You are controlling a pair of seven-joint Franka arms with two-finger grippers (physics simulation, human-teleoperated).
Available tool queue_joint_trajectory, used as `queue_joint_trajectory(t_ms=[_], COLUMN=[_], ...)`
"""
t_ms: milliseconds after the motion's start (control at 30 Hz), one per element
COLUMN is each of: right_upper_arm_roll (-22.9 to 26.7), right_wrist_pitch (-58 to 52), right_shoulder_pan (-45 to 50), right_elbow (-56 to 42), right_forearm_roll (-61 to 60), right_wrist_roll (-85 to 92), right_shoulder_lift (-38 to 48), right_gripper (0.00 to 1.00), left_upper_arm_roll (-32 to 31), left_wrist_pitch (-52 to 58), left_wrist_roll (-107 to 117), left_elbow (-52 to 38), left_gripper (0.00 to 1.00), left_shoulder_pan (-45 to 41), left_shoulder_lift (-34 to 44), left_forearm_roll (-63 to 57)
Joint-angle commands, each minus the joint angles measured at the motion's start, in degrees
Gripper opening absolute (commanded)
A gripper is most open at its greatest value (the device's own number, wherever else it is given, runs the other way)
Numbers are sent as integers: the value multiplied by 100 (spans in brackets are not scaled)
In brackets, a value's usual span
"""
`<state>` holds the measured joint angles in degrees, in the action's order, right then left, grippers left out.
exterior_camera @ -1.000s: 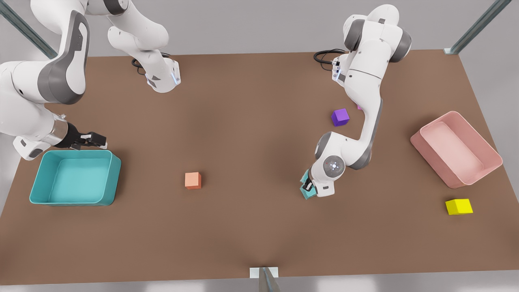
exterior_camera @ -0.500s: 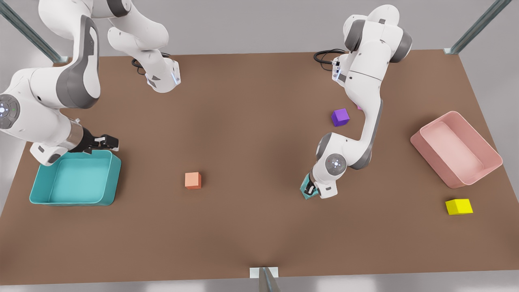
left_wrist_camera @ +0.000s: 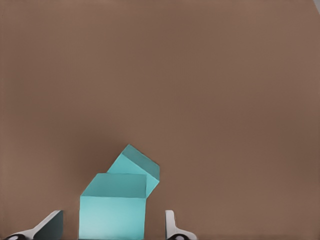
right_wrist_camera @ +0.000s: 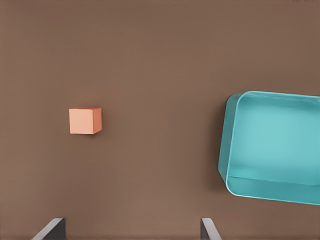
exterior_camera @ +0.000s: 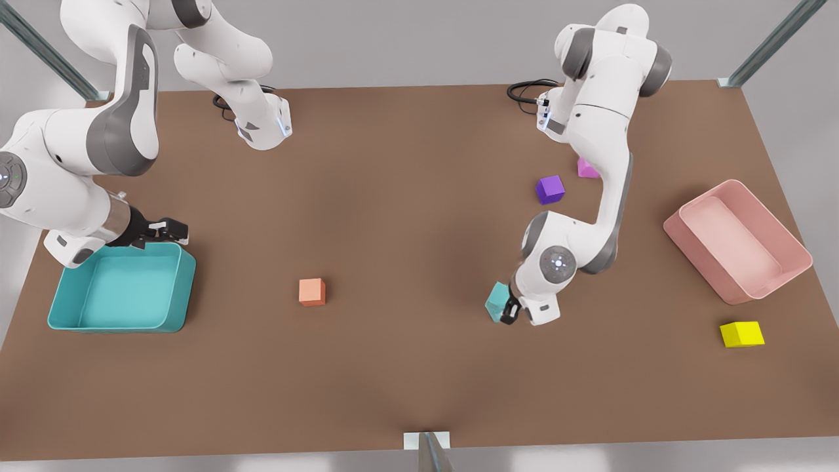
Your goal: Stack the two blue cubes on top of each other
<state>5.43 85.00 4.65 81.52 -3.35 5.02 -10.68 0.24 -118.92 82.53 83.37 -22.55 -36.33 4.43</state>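
The left hand [exterior_camera: 508, 313] sits low over the desk [exterior_camera: 406, 367] toward the front view's right, where its white wrist hides most of the two blue cubes [exterior_camera: 498, 300]; there they read as a single teal block. The left wrist view separates them: the upper cube [left_wrist_camera: 113, 210] sits between the spread fingers [left_wrist_camera: 170, 225] with a gap on each side, its lower part cut off, and the lower cube [left_wrist_camera: 140, 165] peeks out behind it, turned at an angle. The right hand [exterior_camera: 172, 231] hangs open at the far edge of the teal bin [exterior_camera: 187, 288], at the front view's left. An orange cube [right_wrist_camera: 85, 120] lies well apart from the bin.
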Motion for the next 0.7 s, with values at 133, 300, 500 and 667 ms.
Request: queue_joint_trajectory(t_ms=[133,300,500,667], right_upper_arm_roll=[11,11,19,19], right_wrist_pitch=[-1,-1,-27,-115], right_shoulder_pan=[-16,-17,-25,-228], right_elbow=[-39,-48,-48,-48], right_forearm_roll=[-8,-8,-8,-52], right_wrist_roll=[34,43,78,78], right_shoulder_lift=[5,5,5,-22], right_gripper=[100,100,100,100], left_upper_arm_roll=[-6,-120,-76,-76], left_wrist_pitch=[3891,4193,4852,4747], left_wrist_roll=[-1947,-9141,-8165,-8173], left_elbow=[-1646,206,-497,-470], left_gripper=[100,100,100,100], left_shoulder_pan=[391,1191,1191,1200], left_shoulder_lift=[460,2754,2333,2297], left_forearm_roll=[-188,-1006,-329,-311])
